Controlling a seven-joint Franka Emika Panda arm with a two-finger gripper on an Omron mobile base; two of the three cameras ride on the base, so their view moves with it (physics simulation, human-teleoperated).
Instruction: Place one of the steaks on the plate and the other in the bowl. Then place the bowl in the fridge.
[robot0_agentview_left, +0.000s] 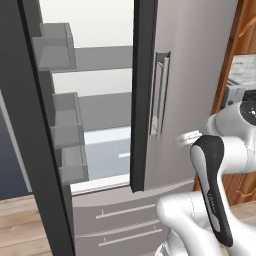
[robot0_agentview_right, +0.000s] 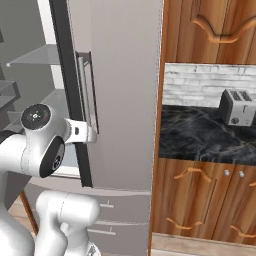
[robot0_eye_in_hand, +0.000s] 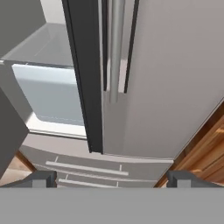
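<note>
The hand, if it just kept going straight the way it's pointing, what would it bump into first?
Probably the fridge: the open hand points at its closed right door, near the bottom of the long handle. How far off that is, the pictures don't show.

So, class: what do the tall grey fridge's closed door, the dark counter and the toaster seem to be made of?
Tall grey fridge door: probably brushed metal, matte, even sheen. Dark veined counter: marble-like polished stone, pale veins. Boxy silver toaster: likely shiny metal, though rendered.

fridge (robot0_agentview_left: 195, 75): 1 | fridge drawers (robot0_agentview_left: 125, 222): 2 | toaster (robot0_agentview_right: 237, 107): 1
</note>
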